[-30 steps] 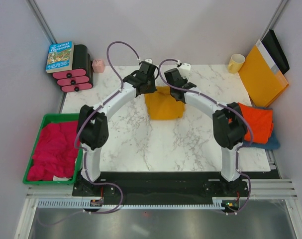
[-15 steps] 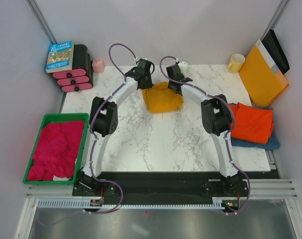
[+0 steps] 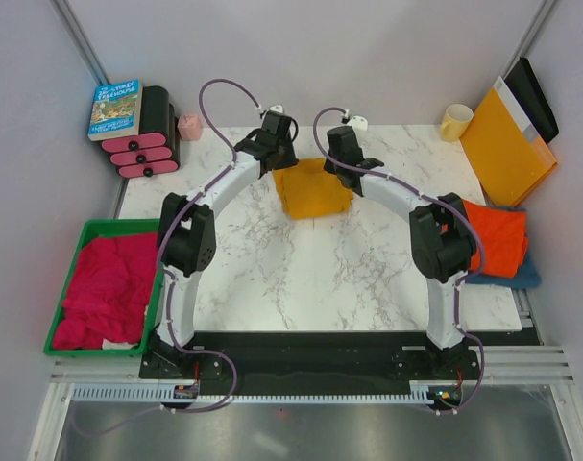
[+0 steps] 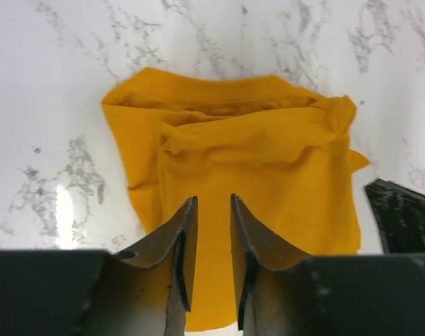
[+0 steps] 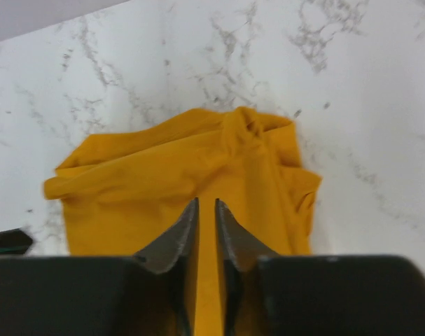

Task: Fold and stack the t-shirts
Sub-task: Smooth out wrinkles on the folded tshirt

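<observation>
Mustard-yellow t-shirt folded on desk. Left pincer, right pincer over it, jaws narrowly parted, nothing between. Orange-red t-shirt lies on blue t-shirt at right.

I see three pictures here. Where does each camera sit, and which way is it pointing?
Top: fixed above and behind the arms, looking down on the table; the left arm and the right arm show whole.
Left wrist: rides on the left arm, looking down past the left gripper at the table.
Right wrist: rides on the right arm, looking down past the right gripper at the table.
Shared: all three show the yellow shirt lying on the table.
</observation>
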Controlling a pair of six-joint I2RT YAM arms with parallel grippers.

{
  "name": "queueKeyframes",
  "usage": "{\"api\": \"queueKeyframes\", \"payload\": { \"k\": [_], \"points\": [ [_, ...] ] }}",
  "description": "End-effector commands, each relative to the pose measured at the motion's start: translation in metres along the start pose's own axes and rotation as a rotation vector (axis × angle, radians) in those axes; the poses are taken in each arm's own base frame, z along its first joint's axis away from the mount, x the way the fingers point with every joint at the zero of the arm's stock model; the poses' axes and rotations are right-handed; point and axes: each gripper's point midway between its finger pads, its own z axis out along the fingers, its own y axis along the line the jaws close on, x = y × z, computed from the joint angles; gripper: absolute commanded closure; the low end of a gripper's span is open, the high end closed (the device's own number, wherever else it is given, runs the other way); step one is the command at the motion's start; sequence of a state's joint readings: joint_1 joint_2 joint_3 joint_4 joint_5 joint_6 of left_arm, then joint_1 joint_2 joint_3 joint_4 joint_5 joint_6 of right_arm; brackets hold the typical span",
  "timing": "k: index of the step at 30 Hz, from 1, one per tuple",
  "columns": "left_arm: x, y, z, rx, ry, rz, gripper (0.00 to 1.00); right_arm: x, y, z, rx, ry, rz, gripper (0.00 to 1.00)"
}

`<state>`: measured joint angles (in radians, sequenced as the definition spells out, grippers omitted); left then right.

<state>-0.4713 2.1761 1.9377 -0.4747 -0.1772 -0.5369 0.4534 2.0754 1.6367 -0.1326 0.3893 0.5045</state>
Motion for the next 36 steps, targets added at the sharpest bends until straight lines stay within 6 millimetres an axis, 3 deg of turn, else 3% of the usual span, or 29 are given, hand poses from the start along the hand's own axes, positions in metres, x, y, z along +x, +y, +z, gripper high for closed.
{"api": "queueKeyframes", "payload": {
  "k": [1,5,7,12,14,15,16,17,18,19,20,21,22,23,24,26,31,33,36],
  "points": [
    [0.019,-0.037,-0.006,0.118,0.026,-0.014,0.71,0.021,0.018,-0.003,-0.079,0.038,0.037,0.87],
    [0.065,-0.046,0.012,0.147,0.138,0.012,0.74,0.065,0.007,0.012,-0.044,0.134,0.020,0.92],
    [0.091,-0.041,0.024,0.135,0.209,0.001,0.76,0.083,-0.003,0.013,-0.014,0.178,0.023,0.95],
    [0.152,-0.011,0.024,0.059,0.348,0.005,0.83,0.140,-0.029,-0.008,0.038,0.294,-0.006,0.97],
    [0.160,-0.008,0.012,0.053,0.361,0.009,0.84,0.155,-0.037,-0.025,0.047,0.323,-0.015,0.97],
    [0.174,0.005,0.009,0.010,0.377,0.020,0.84,0.161,-0.034,-0.034,0.043,0.330,-0.033,0.97],
    [0.182,0.004,0.003,0.004,0.385,0.030,0.85,0.166,-0.034,-0.041,0.045,0.335,-0.041,0.97],
    [0.179,0.004,-0.009,0.005,0.371,0.036,0.85,0.170,-0.038,-0.053,0.049,0.343,-0.041,0.97],
    [0.195,0.016,-0.017,-0.028,0.392,0.048,0.85,0.175,-0.035,-0.064,0.047,0.350,-0.057,0.97],
    [0.204,0.015,-0.026,-0.033,0.399,0.064,0.85,0.179,-0.037,-0.072,0.051,0.355,-0.063,0.97],
    [0.197,0.011,-0.042,-0.016,0.375,0.061,0.86,0.180,-0.039,-0.083,0.050,0.356,-0.058,0.97],
    [0.213,0.024,-0.051,-0.048,0.398,0.068,0.86,0.186,-0.037,-0.094,0.050,0.363,-0.078,0.97],
    [0.222,0.024,-0.060,-0.047,0.406,0.077,0.86,0.187,-0.037,-0.101,0.048,0.359,-0.081,0.96],
    [0.215,0.020,-0.075,-0.025,0.384,0.070,0.86,0.188,-0.040,-0.113,0.048,0.358,-0.077,0.96],
    [0.233,0.033,-0.084,-0.048,0.415,0.082,0.86,0.193,-0.039,-0.124,0.046,0.367,-0.090,0.96],
    [0.246,0.039,-0.109,-0.039,0.423,0.097,0.86,0.196,-0.039,-0.143,0.033,0.363,-0.083,0.96],
    [0.250,0.049,-0.137,-0.030,0.397,0.095,0.85,0.195,-0.041,-0.171,0.011,0.348,-0.061,0.92],
    [0.234,0.044,-0.142,-0.012,0.346,0.099,0.82,0.185,-0.034,-0.176,-0.011,0.316,-0.075,0.80],
    [0.207,0.028,-0.150,0.037,0.275,0.089,0.66,0.153,-0.015,-0.185,-0.061,0.233,-0.076,0.65]
  ]
}}
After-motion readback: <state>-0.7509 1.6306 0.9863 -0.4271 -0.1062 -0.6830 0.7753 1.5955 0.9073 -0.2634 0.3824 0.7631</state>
